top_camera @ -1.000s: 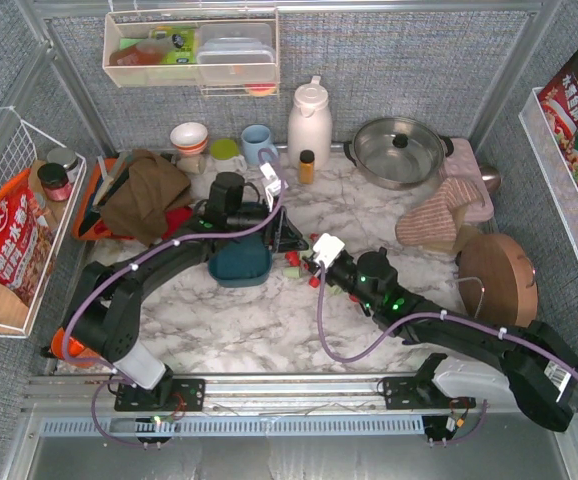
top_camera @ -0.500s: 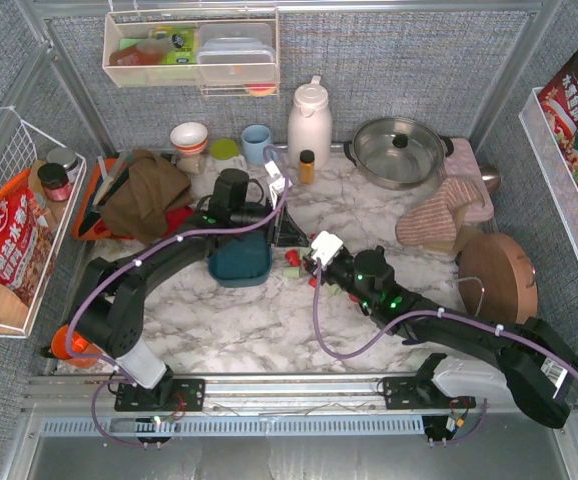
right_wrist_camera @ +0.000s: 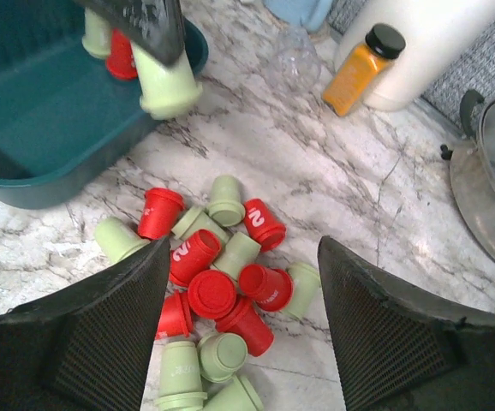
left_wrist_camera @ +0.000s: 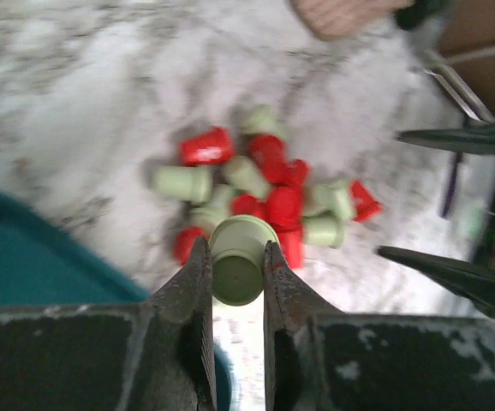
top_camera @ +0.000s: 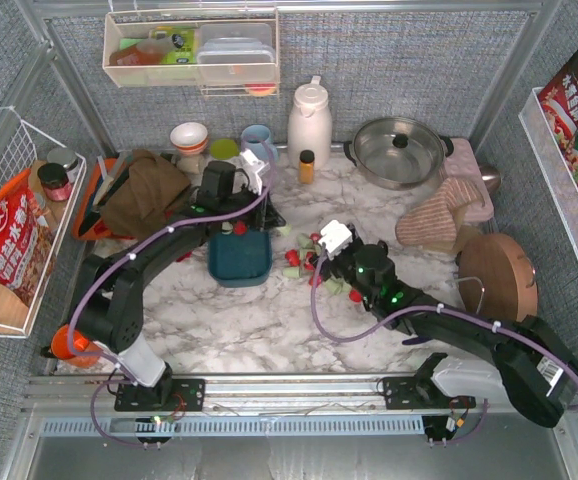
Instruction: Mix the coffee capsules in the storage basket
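Marble tabletop [top_camera: 269,330]: storage basket [right_wrist_camera: 50,111] holds two coffee capsules [right_wrist_camera: 121,53], perhaps more out of sight; left gripper [left_wrist_camera: 235,253] clamps a mint-green capsule [left_wrist_camera: 237,261] at its narrow end, right gripper [right_wrist_camera: 241,248] gapes empty over the loose pile [right_wrist_camera: 222,287] alongside, most not yet in.

worktop [top_camera: 269,330]: smooth marble-pattern, slight sheen | coffee capsules [right_wrist_camera: 222,282]: matt plastic | storage basket [right_wrist_camera: 42,111]: smooth glossy plastic | pot [top_camera: 419,160]: polished metal | towel [top_camera: 439,215]: ribbed cloth

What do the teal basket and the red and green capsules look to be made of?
Shallow dark teal oblong basket: likely moulded plastic, smooth and slightly glossy, with a rounded rim. Small red and pale green tapered capsules: probably plastic or coated aluminium, satin, with flanged rims; cannot tell which.
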